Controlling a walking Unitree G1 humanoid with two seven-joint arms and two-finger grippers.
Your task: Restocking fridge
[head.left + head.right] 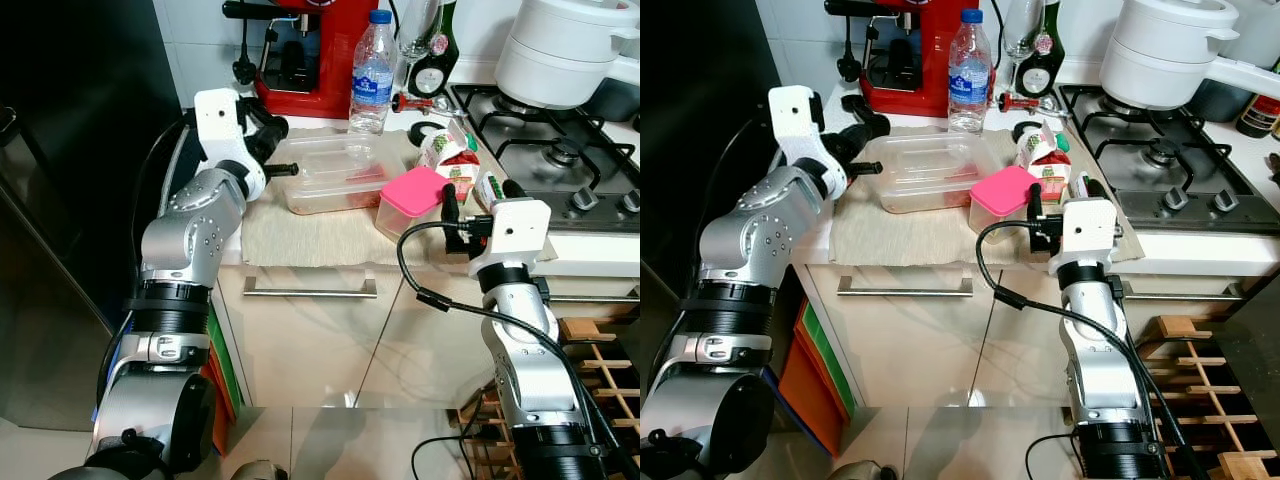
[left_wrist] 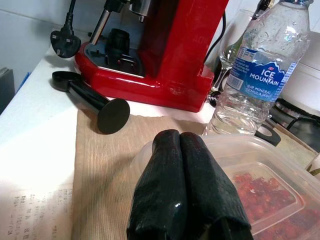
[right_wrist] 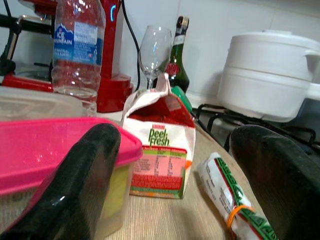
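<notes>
The left gripper [image 2: 187,187], clenched empty, hovered by the clear container [image 1: 335,176]; the right gripper [image 3: 175,185] gaped near the counter's front edge beside the pink-lidded box [image 1: 412,200].

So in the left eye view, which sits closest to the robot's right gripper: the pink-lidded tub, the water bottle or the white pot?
From the right gripper:
1. Pink-lidded plastic tub, just to its left.
2. Clear plastic water bottle, farther back by the red machine.
3. White lidded pot, on the stove's rear; close to the bottle's distance.
</notes>
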